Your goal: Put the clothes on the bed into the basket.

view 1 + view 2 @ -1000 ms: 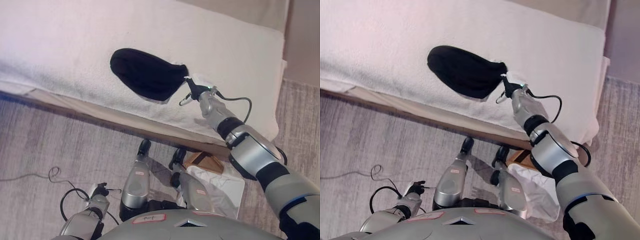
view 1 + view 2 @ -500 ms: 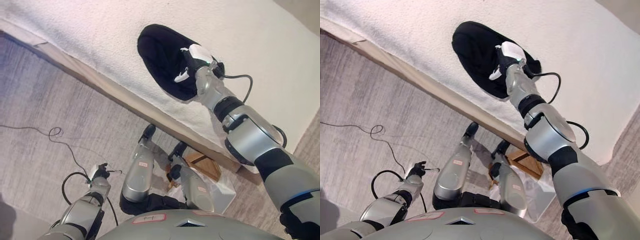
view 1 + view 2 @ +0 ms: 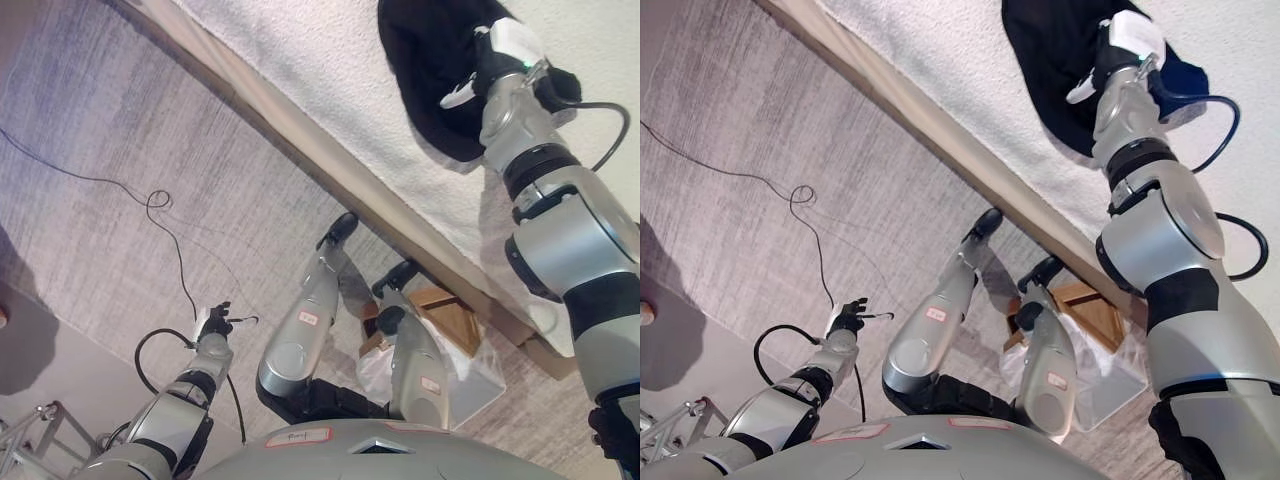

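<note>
Overhead, the right hand presses into the black garment, fingers' state unclear.

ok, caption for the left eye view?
Right hand on the black garment on the bed; left hand low over the floor.

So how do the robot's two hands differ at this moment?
The right hand reaches up onto the bed and rests on the black garment; the left hand hangs low over the carpeted floor, touching nothing. The right arm is stretched out, while the left is kept close to the body. Both hands are partly dark.
</note>
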